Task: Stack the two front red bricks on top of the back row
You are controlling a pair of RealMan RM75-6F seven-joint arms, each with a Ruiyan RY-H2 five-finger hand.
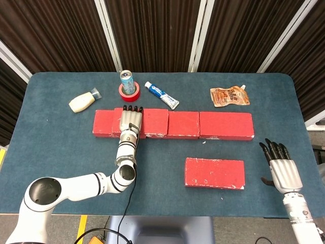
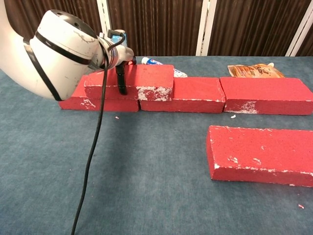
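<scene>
My left hand (image 1: 130, 121) grips a red brick (image 1: 154, 121) from above, fingers over its top and thumb (image 2: 121, 78) on its front face. That held brick (image 2: 146, 80) lies on the left end of the back row, across the seam between the left back brick (image 1: 103, 125) and the middle one (image 1: 184, 126). A third back brick (image 1: 226, 125) closes the row on the right. One more red brick (image 1: 214, 173) lies alone in front, large at the right of the chest view (image 2: 259, 154). My right hand (image 1: 282, 168) is open near the table's right front edge, apart from everything.
Behind the row stand a can in a red tape roll (image 1: 129, 84), a toothpaste tube (image 1: 161, 95), a cream bottle (image 1: 84, 101) and an orange pouch (image 1: 229, 96). My left arm (image 2: 58, 54) fills the upper left of the chest view.
</scene>
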